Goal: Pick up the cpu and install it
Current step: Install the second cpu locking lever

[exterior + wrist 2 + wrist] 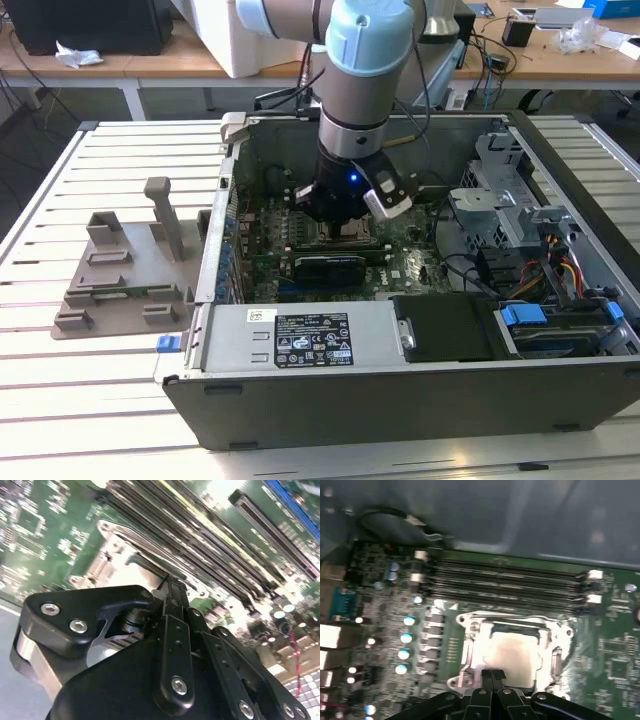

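- Slatted white desk [100,400] carried the open computer case [400,400], with a grey plastic holder [125,270] just beside it on the exterior view's left. Wooden desks [560,60] strewn with cables stood behind.
- Inside the case, my tool [492,676] hung low over the motherboard [380,580], at the near edge of the metal socket frame [470,630].
- In the first wrist view its two fingertips [487,675] sat pressed together with no gap, so I judged the tool clenched. I saw nothing pinched between them.
- The cpu [512,656] looked to me like the pale square lying flat within the socket frame, beside the memory slots [505,580]. I could not tell whether it was fully seated.
- To do this step well, I judged that the chip had to lie level and square in the frame, with no corner riding up on the rim.
- Any push needed to be straight down and light, since a tilt or sideways drag could harm the contacts beneath.
- Space was tight: the frame's raised edges and the slots stood close to my fingertips, so I had little margin for sideways drift.
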You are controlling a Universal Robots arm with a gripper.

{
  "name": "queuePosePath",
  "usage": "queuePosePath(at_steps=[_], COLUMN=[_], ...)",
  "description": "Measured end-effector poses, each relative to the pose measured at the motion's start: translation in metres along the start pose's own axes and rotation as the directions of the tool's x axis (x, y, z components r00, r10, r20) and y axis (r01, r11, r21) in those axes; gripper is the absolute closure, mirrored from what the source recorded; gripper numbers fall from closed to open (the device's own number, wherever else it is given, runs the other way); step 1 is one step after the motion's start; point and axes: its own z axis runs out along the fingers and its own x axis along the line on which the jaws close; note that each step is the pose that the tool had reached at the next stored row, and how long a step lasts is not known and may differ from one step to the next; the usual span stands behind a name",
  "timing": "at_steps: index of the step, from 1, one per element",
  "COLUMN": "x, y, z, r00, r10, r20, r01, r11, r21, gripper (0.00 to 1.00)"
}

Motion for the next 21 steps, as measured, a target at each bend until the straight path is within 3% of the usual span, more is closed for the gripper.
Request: queuePosePath(at_steps=[1, 2, 3, 5, 7, 8, 11, 17, 21], x=[-0.0032, -0.0087, -0.0126, -0.0150, -0.0162, -0.0164, -0.0161, -0.0147, -0.0140], y=[0.0006, 0.0026, 0.0058, 0.0115, 0.0193, 0.0217, 0.0245, 0.0292, 0.0318], z=[0.0001, 0.0002, 0.0004, 0.0011, 0.0019, 0.0013, -0.0101, -0.0462, -0.0653], r00=[1.0000, 1.0000, 1.0000, 0.9999, 0.9999, 0.9999, 0.9999, 0.9999, 0.9999], r10=[0.000, 0.001, 0.003, 0.005, 0.007, 0.008, 0.008, 0.008, 0.008], r20=[-0.0010, -0.0030, -0.0057, -0.0091, -0.0132, -0.0144, -0.0146, -0.0146, -0.0146], r01=[0.000, -0.001, -0.002, -0.004, -0.006, -0.006, -0.006, -0.006, -0.006], r11=[1.0000, 0.9998, 0.9991, 0.9971, 0.9929, 0.9915, 0.9914, 0.9913, 0.9913], r21=[0.0048, 0.0188, 0.0433, 0.0759, 0.1184, 0.1300, 0.1311, 0.1311, 0.1312], gripper=[0.89, 0.89, 0.89, 0.89, 0.89, 0.89, 0.89, 0.89, 0.89])
